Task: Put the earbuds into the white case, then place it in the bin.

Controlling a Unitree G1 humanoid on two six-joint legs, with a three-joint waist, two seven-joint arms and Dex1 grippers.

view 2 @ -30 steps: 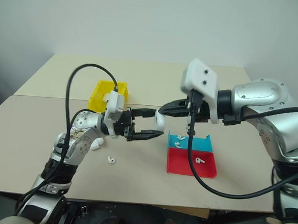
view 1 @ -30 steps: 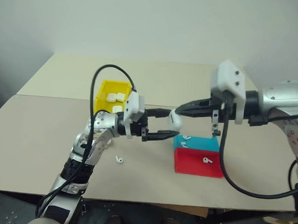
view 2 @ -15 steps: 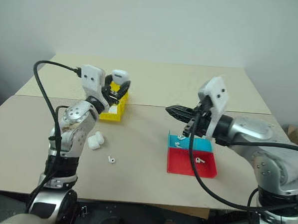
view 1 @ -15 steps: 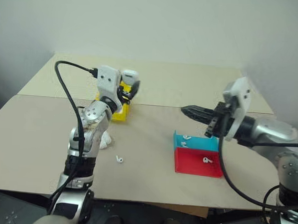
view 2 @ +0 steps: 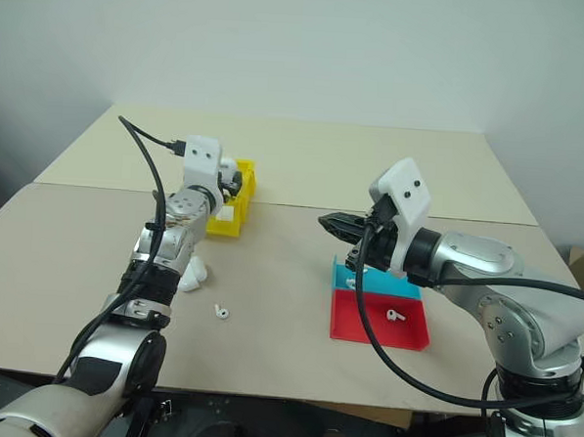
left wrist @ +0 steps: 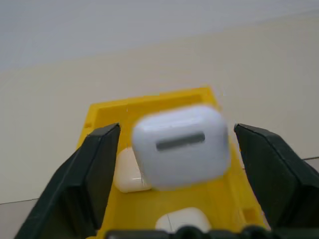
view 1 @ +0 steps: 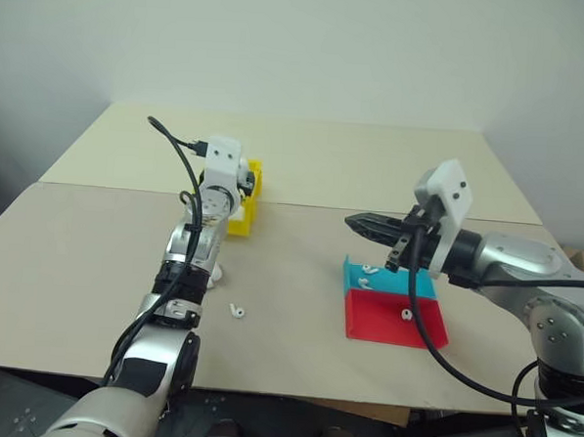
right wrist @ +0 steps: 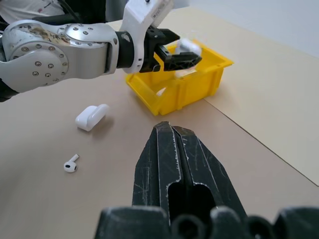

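The left gripper stands spread over the bin, the white case dropping free between its fingers; the right gripper is closed, empty. More earbuds remain on the table.

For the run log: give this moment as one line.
left gripper: open over bin | white case: released, between fingers | right gripper: shut, empty

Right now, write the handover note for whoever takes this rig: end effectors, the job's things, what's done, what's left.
Left end effector: open over the yellow bin, a white case between its fingers, touching neither, apparently just let go.
Right end effector: shut, empty, above the table near the blue-and-red tray.
Bin already holds other cases.
Left: one open case and a loose earbud on the table, three earbuds in the tray.
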